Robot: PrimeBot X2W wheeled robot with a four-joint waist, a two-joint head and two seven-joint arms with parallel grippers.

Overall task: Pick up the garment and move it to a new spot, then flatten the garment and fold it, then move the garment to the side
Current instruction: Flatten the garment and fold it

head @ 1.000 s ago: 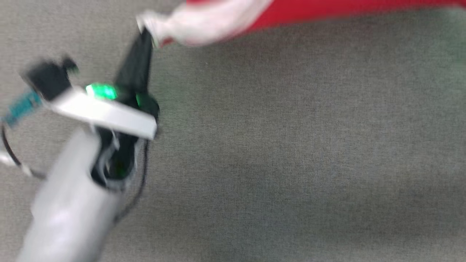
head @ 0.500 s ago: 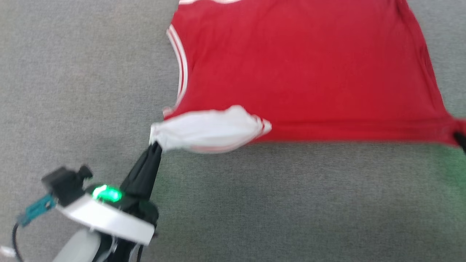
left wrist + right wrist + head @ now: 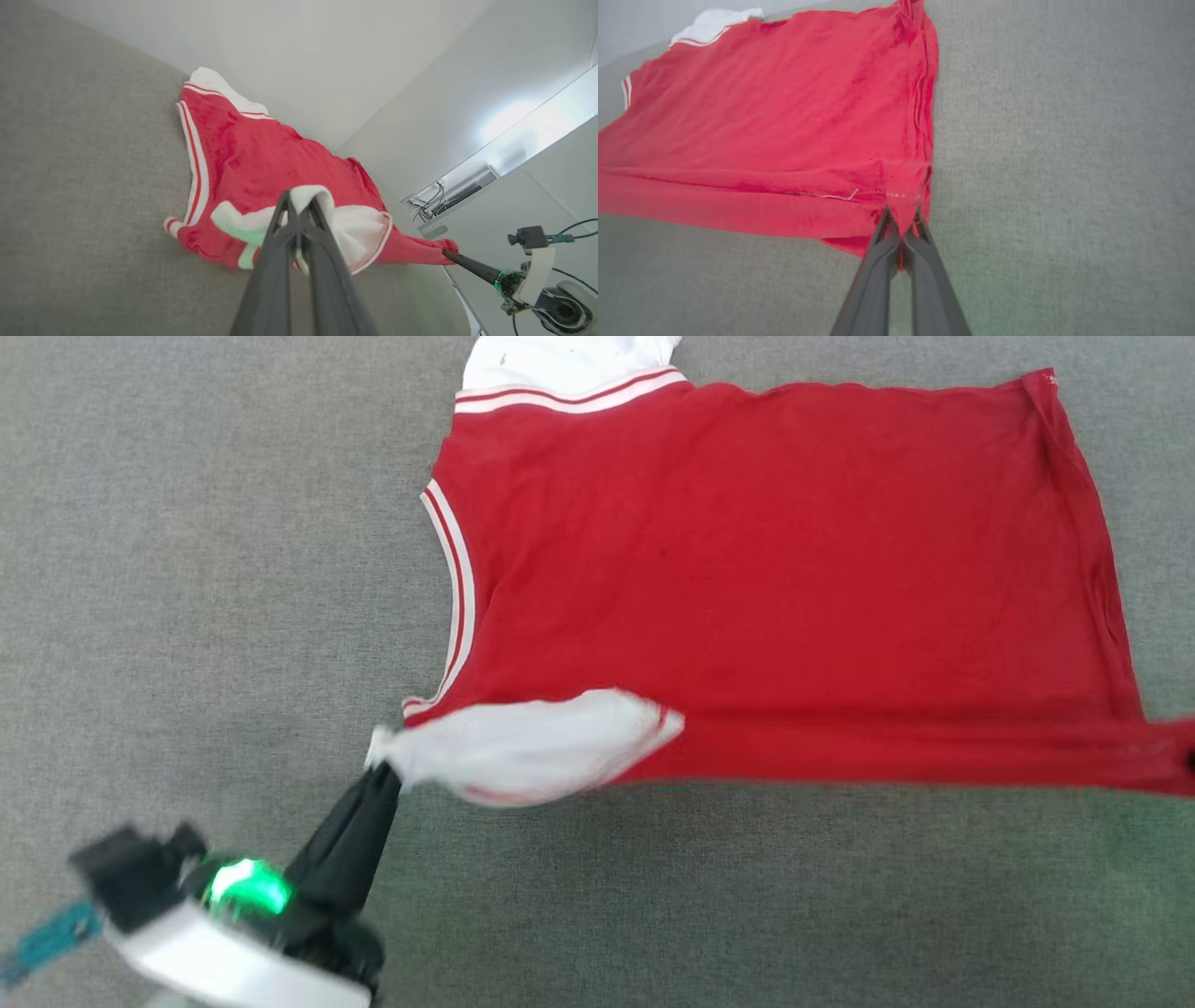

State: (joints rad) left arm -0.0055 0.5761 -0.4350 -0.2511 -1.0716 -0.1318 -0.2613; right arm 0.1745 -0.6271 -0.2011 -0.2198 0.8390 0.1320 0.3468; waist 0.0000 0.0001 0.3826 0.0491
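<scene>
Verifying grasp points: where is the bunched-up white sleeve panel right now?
Head view, lower left: the white sleeve panel sits at the near-left corner of the garment, its tip pinched in the shut left gripper.

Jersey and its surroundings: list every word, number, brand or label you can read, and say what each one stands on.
No text can be read.
garment: the red face turned up carries white stripe trim and no lettering or numerals.
wall fixture with cables, left wrist view: any marking is too small to read.
grey surface: no print.
</scene>
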